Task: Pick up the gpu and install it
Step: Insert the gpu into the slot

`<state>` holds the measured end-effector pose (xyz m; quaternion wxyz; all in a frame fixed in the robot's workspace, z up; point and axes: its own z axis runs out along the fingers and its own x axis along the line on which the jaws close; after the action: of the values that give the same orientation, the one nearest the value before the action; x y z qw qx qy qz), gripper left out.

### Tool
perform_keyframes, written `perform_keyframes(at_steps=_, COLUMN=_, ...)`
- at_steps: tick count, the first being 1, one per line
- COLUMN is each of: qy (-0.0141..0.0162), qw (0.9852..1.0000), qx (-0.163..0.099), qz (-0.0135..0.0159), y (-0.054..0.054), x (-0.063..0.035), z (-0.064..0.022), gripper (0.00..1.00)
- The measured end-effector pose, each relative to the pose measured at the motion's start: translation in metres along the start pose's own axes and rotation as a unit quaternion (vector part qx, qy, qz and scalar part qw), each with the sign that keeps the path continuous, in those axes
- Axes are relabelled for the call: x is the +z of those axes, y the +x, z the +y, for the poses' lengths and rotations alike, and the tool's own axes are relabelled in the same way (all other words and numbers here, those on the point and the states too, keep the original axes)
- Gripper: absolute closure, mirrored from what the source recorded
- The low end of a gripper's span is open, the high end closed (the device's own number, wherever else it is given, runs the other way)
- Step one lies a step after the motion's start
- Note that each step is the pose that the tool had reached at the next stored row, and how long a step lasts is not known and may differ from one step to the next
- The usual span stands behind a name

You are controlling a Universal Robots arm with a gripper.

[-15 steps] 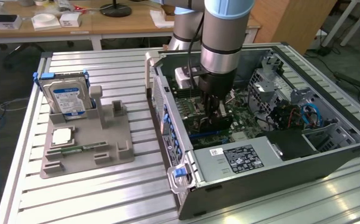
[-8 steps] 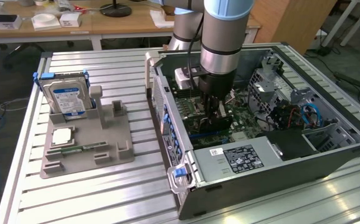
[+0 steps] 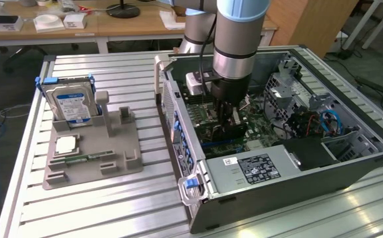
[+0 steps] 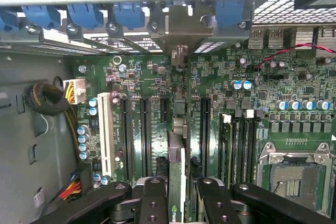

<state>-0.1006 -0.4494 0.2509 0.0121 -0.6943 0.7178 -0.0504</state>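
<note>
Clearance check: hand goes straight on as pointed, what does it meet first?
The hand grips the gpu, whose edge would probably meet the motherboard slot first; depth unclear.

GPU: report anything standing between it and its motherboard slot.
Nothing visible does. The hand holds the gpu edge-on above the motherboard, between bare black slots; nothing lies across them. The slot right under it is hidden.
</note>
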Motion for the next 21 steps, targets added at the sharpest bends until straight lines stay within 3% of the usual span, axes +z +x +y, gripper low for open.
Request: perform_keyframes(at_steps=21, qy=-0.0001, qw=1.0, qx=0.0, qz=-0.0012, y=-0.0028, x=0.0062, z=0.0019, gripper=0.74)
